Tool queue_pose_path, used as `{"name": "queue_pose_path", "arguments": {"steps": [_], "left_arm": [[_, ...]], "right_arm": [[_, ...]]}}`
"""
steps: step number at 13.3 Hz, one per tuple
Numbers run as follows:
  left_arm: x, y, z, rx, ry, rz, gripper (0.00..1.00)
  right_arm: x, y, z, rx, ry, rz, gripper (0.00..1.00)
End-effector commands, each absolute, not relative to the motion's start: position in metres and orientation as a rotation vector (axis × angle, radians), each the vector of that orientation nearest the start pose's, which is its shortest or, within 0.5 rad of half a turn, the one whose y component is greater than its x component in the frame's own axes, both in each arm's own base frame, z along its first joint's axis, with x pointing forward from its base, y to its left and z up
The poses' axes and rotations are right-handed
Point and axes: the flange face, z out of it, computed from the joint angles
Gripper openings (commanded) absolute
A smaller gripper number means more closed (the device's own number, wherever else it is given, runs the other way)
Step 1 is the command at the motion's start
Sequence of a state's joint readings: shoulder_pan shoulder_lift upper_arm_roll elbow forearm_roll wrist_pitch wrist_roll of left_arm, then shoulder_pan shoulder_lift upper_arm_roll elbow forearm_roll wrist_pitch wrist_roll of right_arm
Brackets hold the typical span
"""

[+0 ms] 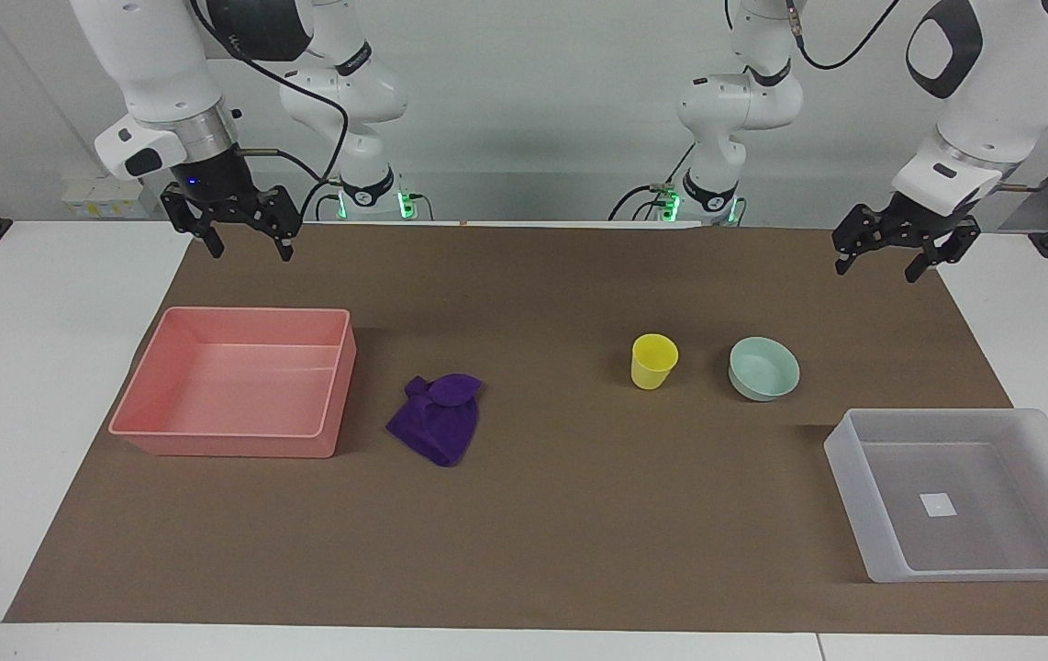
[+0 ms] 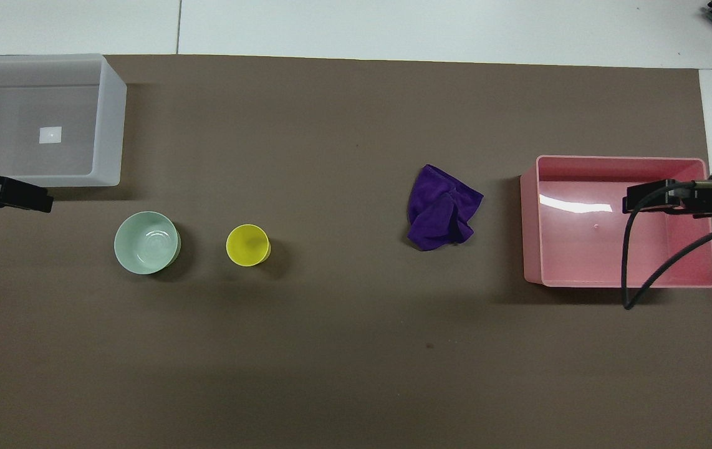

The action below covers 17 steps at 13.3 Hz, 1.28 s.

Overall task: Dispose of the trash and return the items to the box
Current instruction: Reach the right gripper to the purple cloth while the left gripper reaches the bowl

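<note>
Both claws hang open and empty: right claw [image 1: 244, 240] above the pink tray [image 1: 161, 367], left claw [image 1: 886, 257] up by the bowl [image 1: 763, 368]. The purple rag [image 1: 437, 418] beside the tray looks soft and light, so pinch its top lump.

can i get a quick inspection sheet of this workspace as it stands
surface: white table under a brown mat
job's things: purple cloth, yellow cup and green bowl on the mat; clear tub holds nothing
clutter: pink tray beside the cloth, nothing in it
grippers: left gripper and right gripper open, raised, holding nothing
cables: black cable over the pink tray
surroundings: white wall
</note>
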<state>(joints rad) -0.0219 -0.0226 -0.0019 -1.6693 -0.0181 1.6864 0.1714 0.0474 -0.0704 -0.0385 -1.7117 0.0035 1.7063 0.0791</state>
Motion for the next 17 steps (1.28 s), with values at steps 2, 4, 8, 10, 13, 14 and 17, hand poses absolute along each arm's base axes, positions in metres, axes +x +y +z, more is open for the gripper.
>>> {"name": "queue_pose_path", "arguments": {"steps": [2, 4, 8, 10, 13, 14, 17], "left_arm": [[0.560, -0.015, 0.567, -3.121, 0.296, -0.089, 1.00], [0.563, -0.014, 0.546, -3.123, 0.284, -0.074, 1.00], [0.563, -0.010, 0.492, -3.120, 0.284, -0.108, 1.00], [0.560, -0.009, 0.471, -3.120, 0.279, -0.115, 1.00], [0.548, -0.009, 0.429, -3.121, 0.286, -0.113, 1.00], [0.543, -0.009, 0.416, -3.119, 0.287, -0.120, 1.00], [0.534, -0.008, 0.391, -3.119, 0.272, -0.165, 1.00]], "right_arm": [[0.566, 0.017, 0.579, -3.108, 0.046, -0.129, 1.00], [0.584, 0.036, 0.556, -3.105, 0.001, -0.150, 1.00], [0.623, 0.096, 0.497, -3.089, -0.013, -0.203, 1.00], [0.635, 0.135, 0.466, -3.077, 0.015, -0.223, 1.00], [0.645, 0.178, 0.417, -3.067, 0.008, -0.262, 1.00], [0.643, 0.195, 0.398, -3.064, -0.026, -0.265, 1.00], [0.624, 0.207, 0.344, -3.058, -0.079, -0.295, 1.00]]}}
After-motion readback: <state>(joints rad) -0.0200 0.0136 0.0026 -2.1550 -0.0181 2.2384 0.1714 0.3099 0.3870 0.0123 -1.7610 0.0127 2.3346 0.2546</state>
